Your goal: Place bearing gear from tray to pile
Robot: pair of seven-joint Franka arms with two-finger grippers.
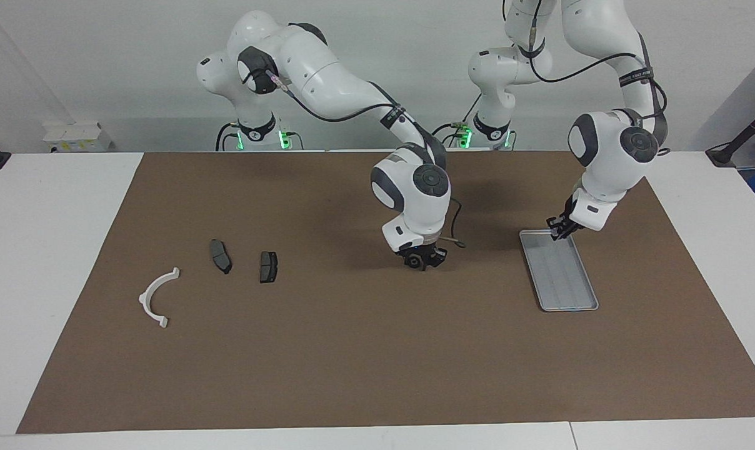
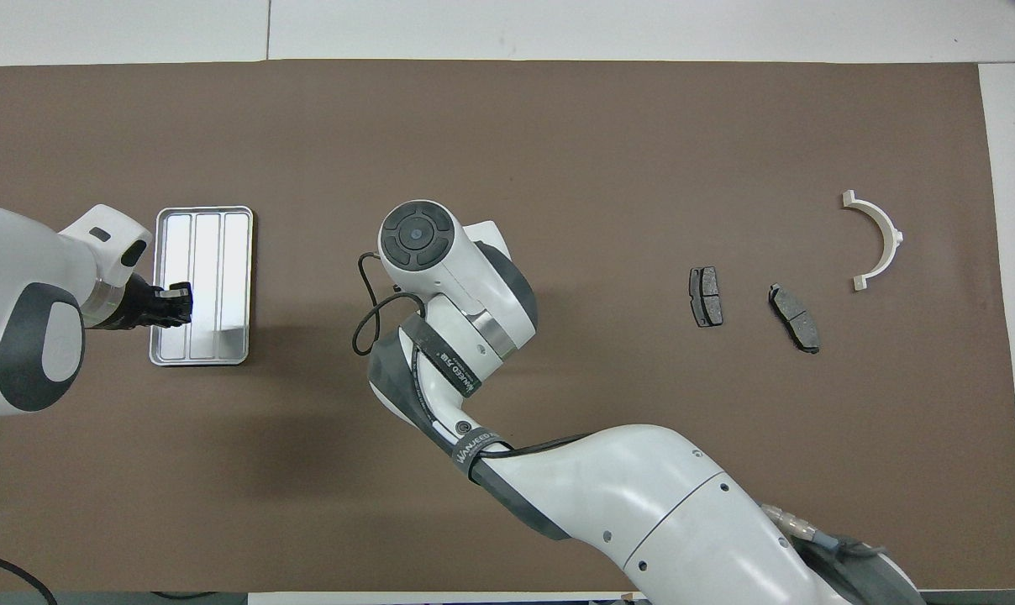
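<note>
A: Where is the gear sitting right now?

B: I am not finding it lying anywhere. The tray [image 1: 559, 275] is showing only its bare ribbed floor. The right gripper [image 1: 425, 261] is hanging low over the mat, between the tray and the pile, and its fingers are half open and closing; I cannot make out the gear between them.

A: And the left gripper [image 1: 559, 232]?

B: It is hovering over the tray's end nearer the robots. It seems to be gripping something; what, I cannot tell.

A: The pile?

B: From the tray toward the right arm's end of the table, it is lying well apart: two pads [image 1: 269, 267] side by side, then the arc [image 1: 154, 299] past them.

A: How would a bearing gear handle?

B: I am judging it as stiff, dense metal, smooth and apt to slip or roll. Pinching across its rim, or through the bore, looks safest, then setting it down flat beside the pads.
</note>
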